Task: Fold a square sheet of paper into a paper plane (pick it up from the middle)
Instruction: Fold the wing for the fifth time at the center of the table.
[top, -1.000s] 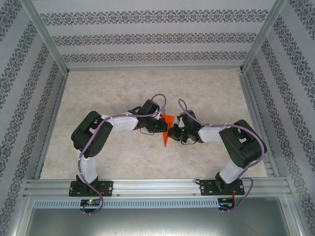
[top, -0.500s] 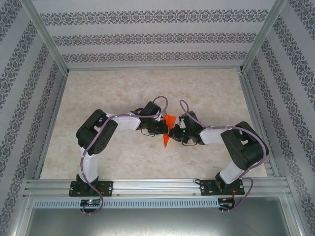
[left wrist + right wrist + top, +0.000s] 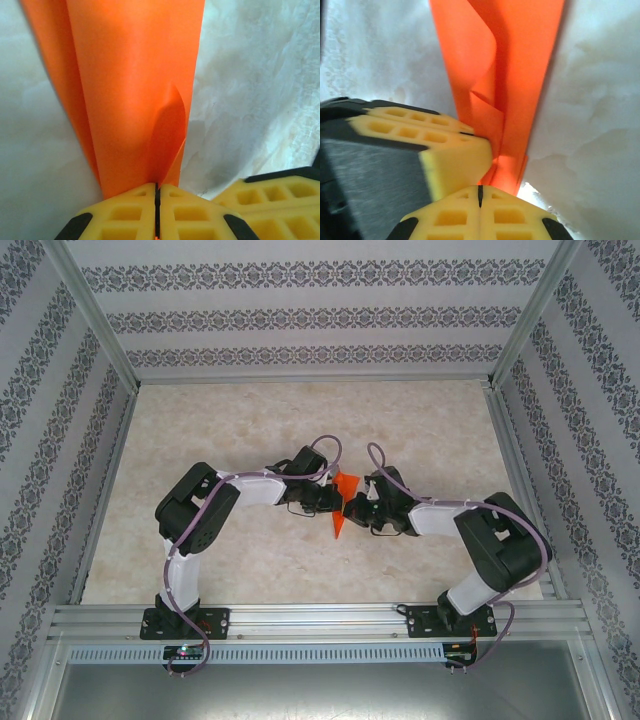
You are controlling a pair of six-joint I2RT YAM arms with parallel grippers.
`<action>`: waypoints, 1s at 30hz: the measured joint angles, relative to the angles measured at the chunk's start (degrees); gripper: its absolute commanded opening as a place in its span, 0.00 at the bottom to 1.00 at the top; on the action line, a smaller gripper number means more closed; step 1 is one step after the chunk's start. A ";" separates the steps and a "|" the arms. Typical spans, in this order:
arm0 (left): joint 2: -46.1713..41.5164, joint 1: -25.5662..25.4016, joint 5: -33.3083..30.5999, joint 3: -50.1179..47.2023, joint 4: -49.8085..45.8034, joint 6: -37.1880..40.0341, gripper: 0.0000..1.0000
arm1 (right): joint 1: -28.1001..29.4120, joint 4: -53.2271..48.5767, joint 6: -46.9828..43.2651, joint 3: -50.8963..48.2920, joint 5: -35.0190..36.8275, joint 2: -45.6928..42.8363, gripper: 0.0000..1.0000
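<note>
The two arms stood at the near edge of the bench (image 3: 230, 430) and reached in to meet around its middle. The left gripper (image 3: 334, 502) came in from the left side. The right gripper (image 3: 354, 508) came in from the right side. They were almost touching.

The paper plane (image 3: 341, 524) sat right between them. It was a thin orange shape. Its long way ran from near to far, with the pointy end toward the near edge and the wider end toward the far edge.

The left gripper (image 3: 156, 189) was slightly open at the paper plane's (image 3: 135, 90) edge. The right gripper (image 3: 480, 191) was pinched tight on the paper plane (image 3: 530, 75), just beside the other one. The paper ran out past both in a long folded strip.

Both arms looked equally close, so either could make the next crease. I could not tell if the paper touched the bench.
</note>
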 measured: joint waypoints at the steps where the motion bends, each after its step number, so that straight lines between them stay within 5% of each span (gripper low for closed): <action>1: 0.00 0.00 0.00 0.00 0.00 -0.02 0.10 | -0.31 -0.26 0.00 0.00 0.20 -0.70 0.01; 30: 0.00 0.00 1.95 0.76 0.44 -1.27 0.11 | -1.99 0.42 0.20 0.57 -1.68 5.11 0.00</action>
